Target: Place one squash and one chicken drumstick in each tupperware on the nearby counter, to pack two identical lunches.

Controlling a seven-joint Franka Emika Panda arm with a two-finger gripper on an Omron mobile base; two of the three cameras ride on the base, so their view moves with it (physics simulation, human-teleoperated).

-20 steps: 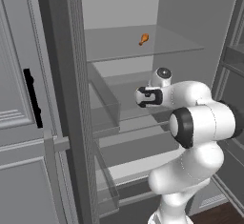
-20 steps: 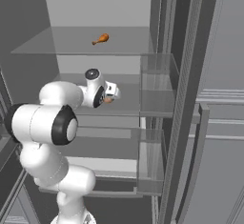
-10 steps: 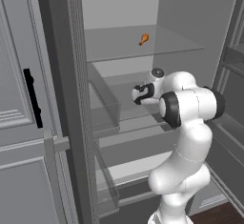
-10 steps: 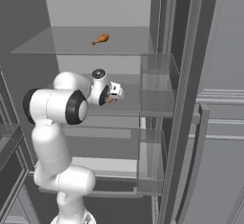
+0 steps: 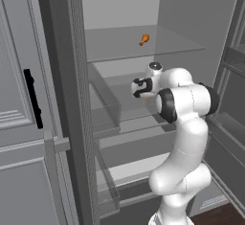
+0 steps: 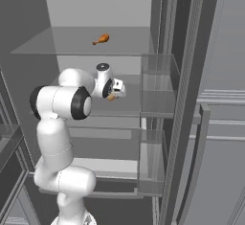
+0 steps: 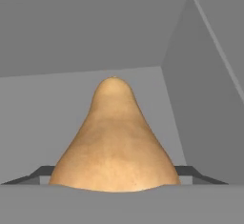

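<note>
Since a second ago your gripper [image 7: 114,180] has reached the squash [image 7: 114,142], jaws closed around it, clamped; one drumstick [image 5: 143,39] waits upper centre, nothing packed.

drumstick [image 5: 143,39] on upper shelf [image 5: 172,47], toward its back | squash [image 7: 114,142] on the shelf below the upper shelf, near the back wall, directly under and forward of drumstick | gripper [image 6: 117,91] at squash, fingertips [image 7: 190,171] flanking its wide end

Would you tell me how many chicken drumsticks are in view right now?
1. The drumstick lies on the upper glass shelf, above the arm. Others may be hidden behind the arm or out of frame.
</note>
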